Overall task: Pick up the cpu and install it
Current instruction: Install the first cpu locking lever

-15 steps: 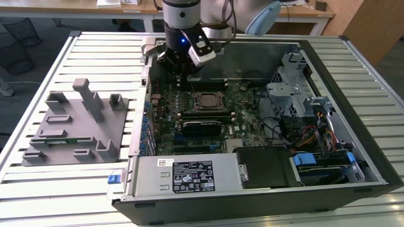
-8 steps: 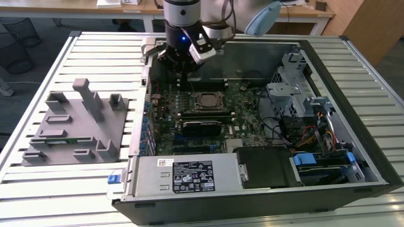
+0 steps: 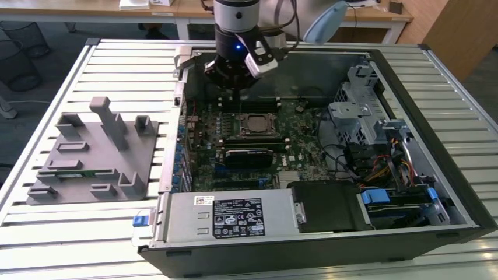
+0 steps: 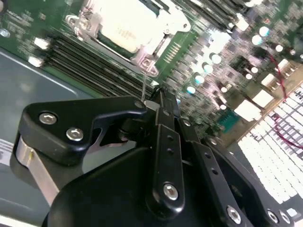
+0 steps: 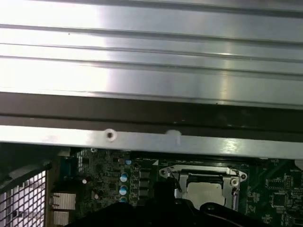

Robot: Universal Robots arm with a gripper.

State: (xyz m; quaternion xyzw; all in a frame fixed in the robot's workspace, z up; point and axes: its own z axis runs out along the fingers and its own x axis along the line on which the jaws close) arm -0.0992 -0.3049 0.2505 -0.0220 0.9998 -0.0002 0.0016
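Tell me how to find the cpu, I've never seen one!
Look inside the big open computer case on the slatted table, at the green board on its floor. Near the board's middle, just below the arm's gripper, sits the cpu: a flat square inside a metal frame, unlike the long dark slots beside it.

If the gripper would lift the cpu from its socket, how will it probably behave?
The cpu looks like a thin, flat, rigid plate, so probably stiff and light. Its smooth metal top may be slippery. It sits within the socket frame, so its edges seem hard to reach.
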